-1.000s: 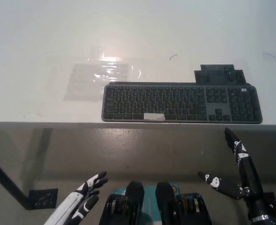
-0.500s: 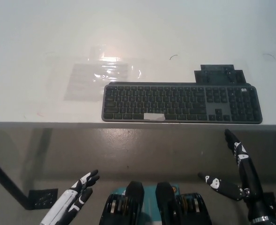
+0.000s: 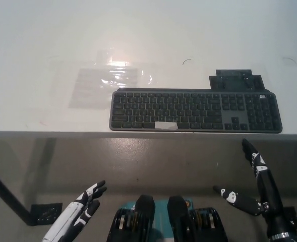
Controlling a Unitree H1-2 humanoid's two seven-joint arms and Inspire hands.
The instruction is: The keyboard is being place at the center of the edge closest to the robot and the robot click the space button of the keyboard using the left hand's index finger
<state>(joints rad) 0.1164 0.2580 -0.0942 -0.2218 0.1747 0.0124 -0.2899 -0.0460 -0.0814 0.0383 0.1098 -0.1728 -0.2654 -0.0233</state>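
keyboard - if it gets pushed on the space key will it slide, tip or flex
The keyboard looks thin and rigid, lying flat on the table, so it probably won't flex or tip. The table looks smooth and glossy, so a slanted push might slide it. It lies by the front edge, so a pull toward the robot could drop it.

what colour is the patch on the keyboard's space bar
Light grey patch on the dark grey keyboard; the head view shows it best.

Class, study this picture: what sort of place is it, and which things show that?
Probably a robot test bench indoors: a plain white table bearing a dark keyboard and a clear plastic sheet, bare grey floor below, with the robot's left hand and right hand open.
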